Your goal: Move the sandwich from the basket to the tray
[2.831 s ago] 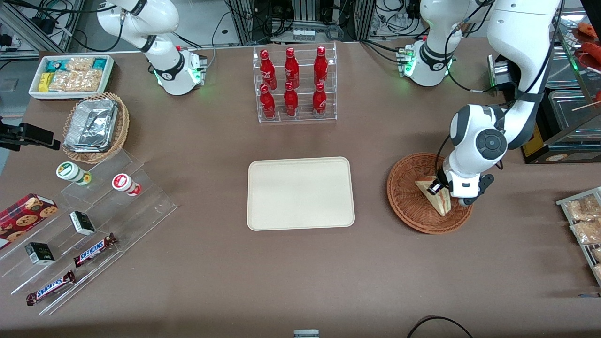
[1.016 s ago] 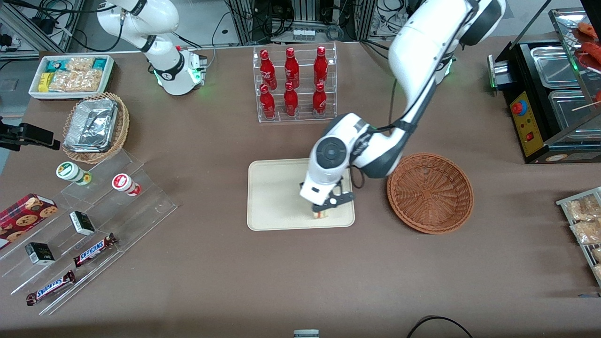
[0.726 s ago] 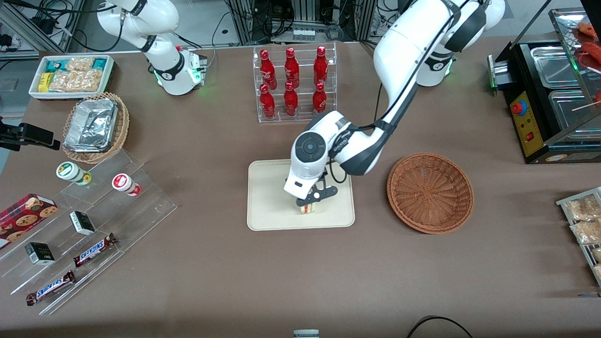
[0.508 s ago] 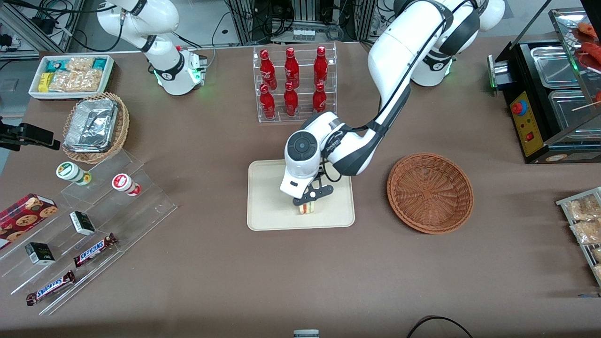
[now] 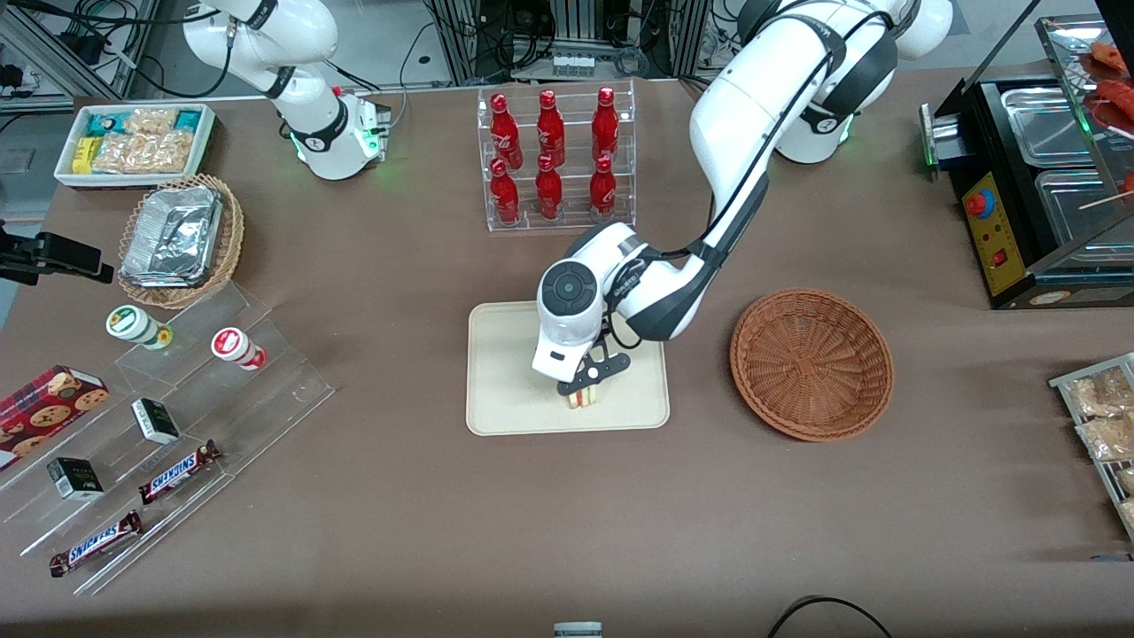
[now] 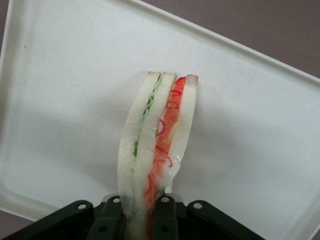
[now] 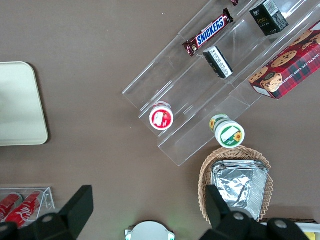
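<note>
Two fingers of the end effector (image 5: 582, 387) pinch the sandwich (image 6: 156, 145) by its bread faces, just over the tray (image 5: 505, 390). It looks light and soft, bowing already; grip gently, faces only. Basket (image 5: 811, 363) empty.

Left arm: glossy white rounded shells, dark grey bands at the joints. Wrist joint carried a round dark grey cap with a concentric disc. Thin black cable ran along the forearm and looped near the wrist. Base lit green. Gripper (image 5: 586, 386): black body under a white flange. In the wrist view the gripper (image 6: 142, 212) appeared as matt black moulded blocks with small round screw heads, jaws black.
</note>
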